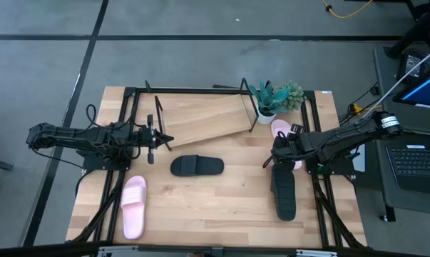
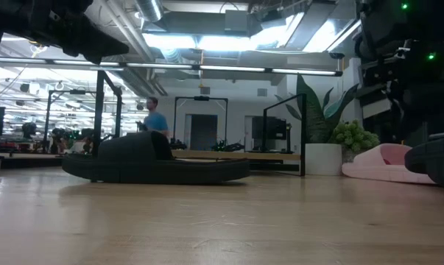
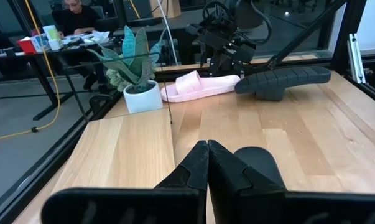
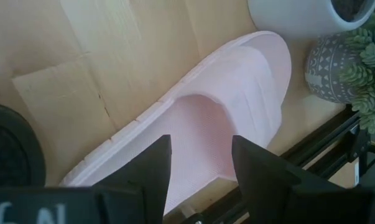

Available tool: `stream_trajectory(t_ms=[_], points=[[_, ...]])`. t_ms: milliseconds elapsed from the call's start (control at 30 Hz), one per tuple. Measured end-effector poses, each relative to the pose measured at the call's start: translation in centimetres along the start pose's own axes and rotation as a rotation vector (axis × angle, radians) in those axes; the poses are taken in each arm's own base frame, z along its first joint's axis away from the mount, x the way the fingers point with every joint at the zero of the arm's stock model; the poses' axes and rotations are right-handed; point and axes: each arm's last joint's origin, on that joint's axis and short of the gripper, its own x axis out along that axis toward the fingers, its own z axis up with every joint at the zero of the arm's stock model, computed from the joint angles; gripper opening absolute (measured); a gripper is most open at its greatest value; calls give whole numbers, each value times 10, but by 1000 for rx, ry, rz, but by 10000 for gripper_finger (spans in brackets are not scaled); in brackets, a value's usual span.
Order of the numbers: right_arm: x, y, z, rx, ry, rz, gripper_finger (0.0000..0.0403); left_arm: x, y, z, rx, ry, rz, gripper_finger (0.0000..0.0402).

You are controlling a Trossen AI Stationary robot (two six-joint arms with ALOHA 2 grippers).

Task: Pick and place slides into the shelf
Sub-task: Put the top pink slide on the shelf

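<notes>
One pink slide (image 4: 237, 112) lies directly under the right tool (image 4: 199, 165), whose fingers stand apart. Left tool (image 3: 208, 165), fingers pressed together, hovers beside the shelf (image 1: 200, 118).

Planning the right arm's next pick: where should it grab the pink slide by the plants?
Probably the wide strap, from above: it arches over the pink slide, giving edges to pinch, and the open right gripper already hovers over it.

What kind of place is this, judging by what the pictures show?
Probably a robotics lab or workshop: a wooden table with two robot arms stands on a grey floor, a laptop sits beside it, and more black frames and workbenches stand behind.
</notes>
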Motion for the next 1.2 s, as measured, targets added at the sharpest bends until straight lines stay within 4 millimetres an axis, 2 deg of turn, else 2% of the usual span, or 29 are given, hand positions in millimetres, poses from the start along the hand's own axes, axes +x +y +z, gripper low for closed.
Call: stream_trajectory(t_ms=[400, 600, 1200], points=[[15, 11, 10, -6, 50, -27, 171, 0, 0, 0, 0, 0, 0, 0], [24, 0, 15, 51, 96, -48, 171, 0, 0, 0, 0, 0, 0, 0], [25, -16, 17, 146, 99, -53, 171, 0, 0, 0, 21, -5, 0, 0]])
